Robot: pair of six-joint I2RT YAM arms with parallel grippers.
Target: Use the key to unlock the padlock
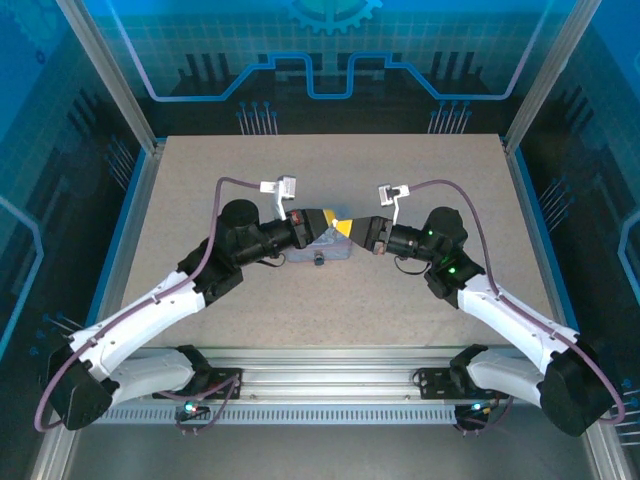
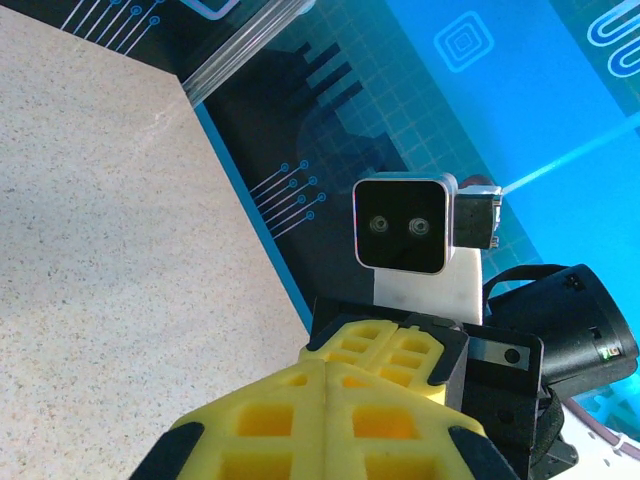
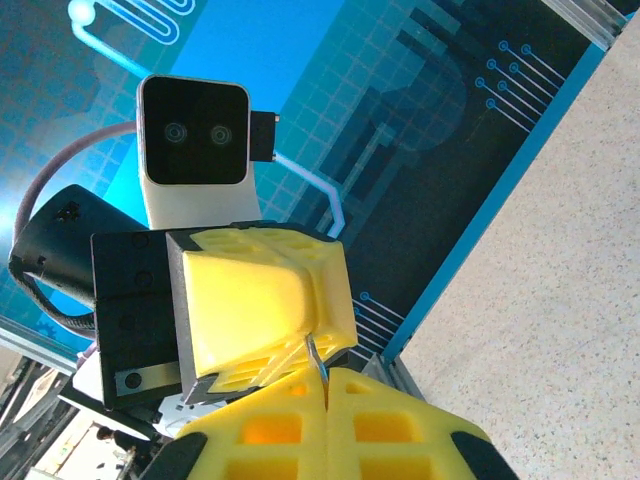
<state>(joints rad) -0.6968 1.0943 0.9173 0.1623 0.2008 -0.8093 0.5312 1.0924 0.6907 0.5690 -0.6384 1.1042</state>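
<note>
My two grippers meet tip to tip above the middle of the table. The key [image 3: 316,356], a thin dark grey sliver, runs from the seam of my left gripper [image 3: 308,335] into the seam of my right gripper [image 3: 327,382]. Both pairs of yellow fingers are pressed shut on it. In the left wrist view my left gripper [image 2: 323,372] is shut, my right gripper [image 2: 408,328] sits just beyond it, and the key is hidden. From above, the left gripper [image 1: 337,226] and right gripper [image 1: 349,228] touch over the pale blue box [image 1: 322,252], which has the small dark padlock at its front.
The speckled beige table [image 1: 200,200] is bordered by blue-edged walls [image 1: 140,180] left and right and a dark printed back panel [image 1: 330,110]. Both forearms reach in from the near corners. The aluminium rail [image 1: 330,385] holds their bases.
</note>
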